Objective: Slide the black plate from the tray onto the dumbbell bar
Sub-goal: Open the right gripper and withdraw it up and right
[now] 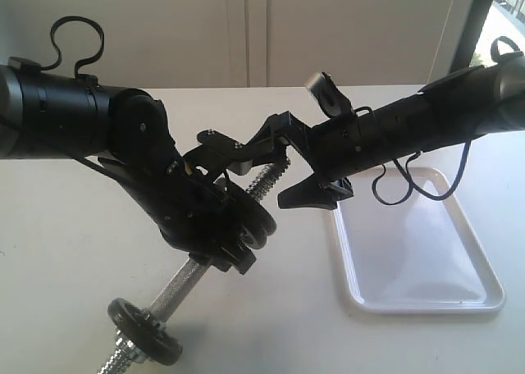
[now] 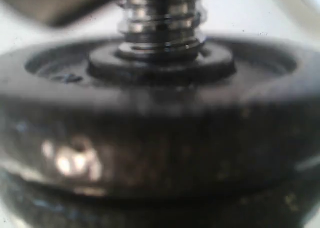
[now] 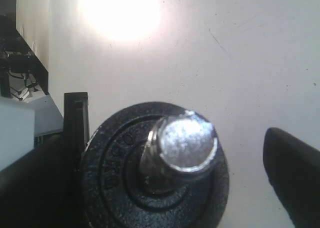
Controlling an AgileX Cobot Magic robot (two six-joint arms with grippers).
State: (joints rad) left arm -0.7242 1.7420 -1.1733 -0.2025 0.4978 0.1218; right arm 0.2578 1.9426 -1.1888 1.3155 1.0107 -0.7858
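My right claw (image 3: 174, 128) stands wide about the round black cast-iron plate (image 3: 115, 188), seated on the threaded end of the tilted chrome dumbbell bar (image 1: 176, 285); my left claw (image 1: 242, 247) is closed on the bar; plate looks heavy, rigid, slick, so I'd pinch its rim.

1. The black plate (image 2: 160, 123) lies blurred, very close ahead of the wrist.
2. The dumbbell bar (image 2: 161, 23) passes its threaded end through the plate's raised hub, farther out.
3. A second dark disc (image 2: 150, 213) sits just beside the plate's nearer face.

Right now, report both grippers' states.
Left gripper: closed on the bar.
Right gripper: open around the plate, gripping nothing.
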